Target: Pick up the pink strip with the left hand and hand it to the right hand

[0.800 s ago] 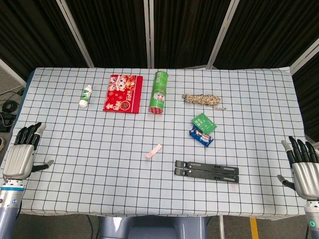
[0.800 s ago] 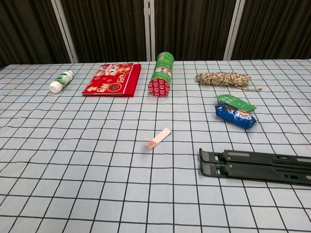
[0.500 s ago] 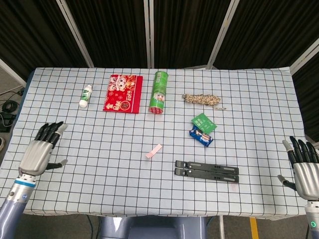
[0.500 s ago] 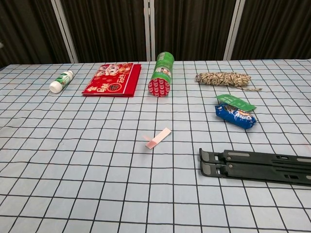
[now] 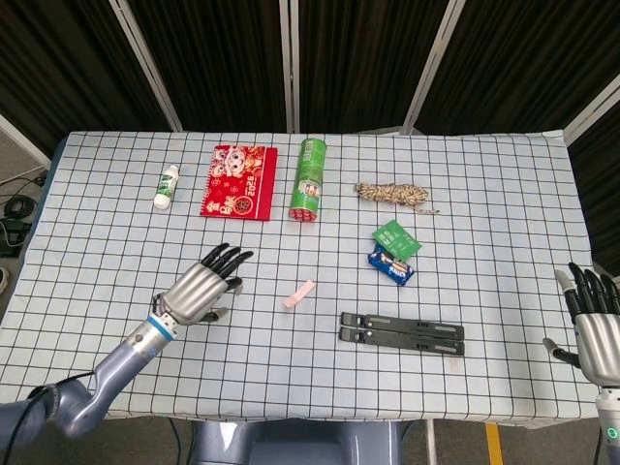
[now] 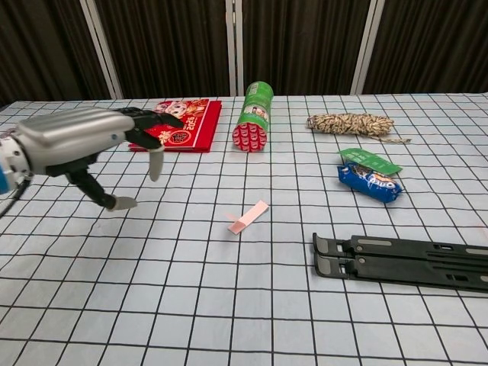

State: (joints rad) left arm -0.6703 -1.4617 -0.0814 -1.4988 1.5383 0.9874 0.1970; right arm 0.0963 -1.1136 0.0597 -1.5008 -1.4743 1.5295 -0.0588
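The pink strip [image 5: 298, 294] lies flat on the checked tablecloth near the table's middle, also in the chest view as the pink strip [image 6: 248, 216]. My left hand [image 5: 204, 286] is moving to the left of it, fingers spread and empty, a short gap away; the chest view shows this left hand [image 6: 84, 145] large at the left. My right hand [image 5: 593, 325] stays at the table's right edge, fingers apart, holding nothing.
A black folding stand [image 5: 402, 332] lies just right of the strip. Behind are a blue snack pack [image 5: 391, 266], green packet [image 5: 397, 239], rope bundle [image 5: 391, 194], green can [image 5: 310, 180], red booklet [image 5: 239, 181] and white bottle [image 5: 167, 186].
My left hand has swept from the table's left edge toward the middle, still moving toward the pink strip. The right hand stayed where it was. The strip has not moved.
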